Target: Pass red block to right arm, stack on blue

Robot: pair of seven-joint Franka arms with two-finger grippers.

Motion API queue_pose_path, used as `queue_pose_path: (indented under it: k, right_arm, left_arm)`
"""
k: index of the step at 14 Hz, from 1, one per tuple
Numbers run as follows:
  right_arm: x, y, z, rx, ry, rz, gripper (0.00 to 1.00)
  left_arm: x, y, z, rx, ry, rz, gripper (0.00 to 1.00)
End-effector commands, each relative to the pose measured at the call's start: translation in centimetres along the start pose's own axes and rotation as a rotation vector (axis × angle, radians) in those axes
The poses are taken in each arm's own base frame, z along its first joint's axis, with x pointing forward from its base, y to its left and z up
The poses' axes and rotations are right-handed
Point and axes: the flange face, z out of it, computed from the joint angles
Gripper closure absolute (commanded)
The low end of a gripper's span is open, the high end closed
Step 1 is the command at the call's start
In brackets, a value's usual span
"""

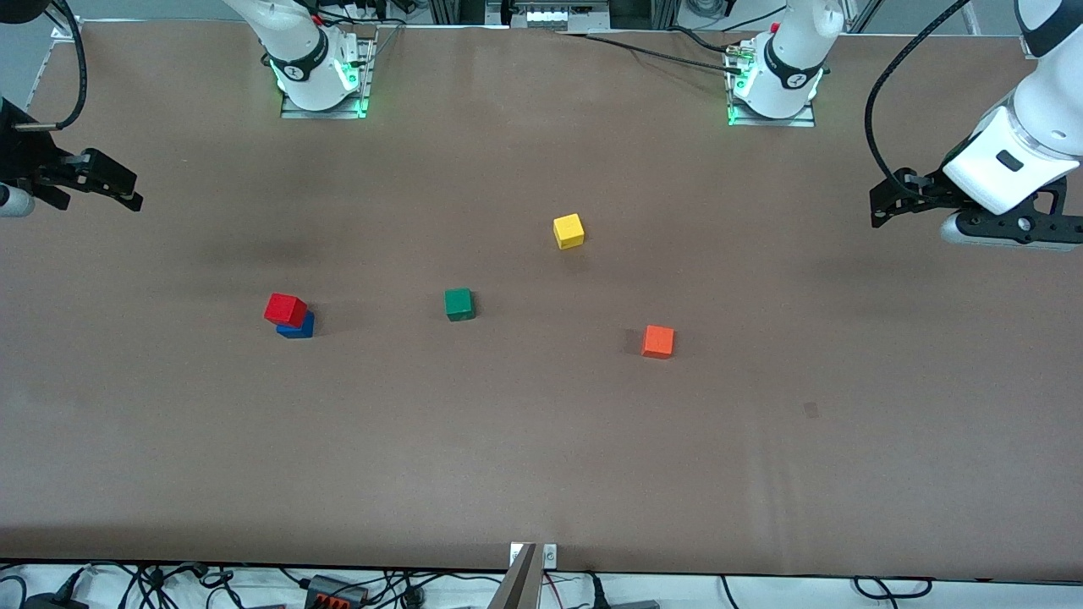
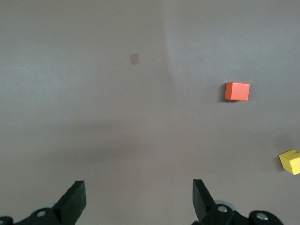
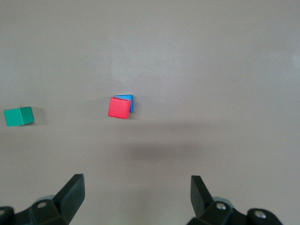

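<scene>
Brown matte table [image 1: 541, 457] fills the front frame, paper-like, faint creases lower right, cables along the bottom edge. From my remote seat: red block [image 1: 285, 309] already sits on top of the blue [image 1: 298, 326] cube, middle-left of the frame, toward the right arm's end of the table. Stack is offset and twisted a little, so a blue sliver shows at the lower edge; right wrist view confirms it, red block [image 3: 119, 108] covering most of the blue [image 3: 125, 99] one. I judge the stacking done, a bit sloppy but resting flat.

Right gripper [image 1: 106, 186] hangs at the upper-left edge of the frame over bare table, jaws spread wide, nothing between them; in its own wrist view the two black fingertips [image 3: 75, 190] stand well apart. Left gripper [image 1: 901, 199] hangs at the upper-right edge, also spread and empty, fingertips [image 2: 77, 197] wide in its wrist view. Both arms look parked clear of the cubes, probably so nothing bumps the stack.

Other cubes lie loose and well apart: green cube [image 1: 459, 304] at centre, yellow cube [image 1: 568, 231] above and right of it, orange cube [image 1: 657, 342] lower right. All are same-size, hard-edged, smooth painted faces, likely wood or plastic, can't tell which. Small darker square patch [image 1: 811, 410] on the table, lower right.
</scene>
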Motion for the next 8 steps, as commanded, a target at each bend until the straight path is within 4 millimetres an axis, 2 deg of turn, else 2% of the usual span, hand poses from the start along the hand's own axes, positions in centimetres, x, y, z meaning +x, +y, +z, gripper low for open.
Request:
queue_pose_path:
  k: [1, 8]
  right_arm:
    - [-0.93, -0.05, 0.29, -0.002, -0.007, -0.007, 0.00]
    - [-1.01, 0.67, 0.22, 0.000, -0.006, 0.001, 0.00]
  left_arm:
    - [0.46, -0.10, -0.44, 0.000, -0.009, -0.007, 0.00]
    - [0.48, -0.02, -0.45, 0.000, -0.007, -0.006, 0.00]
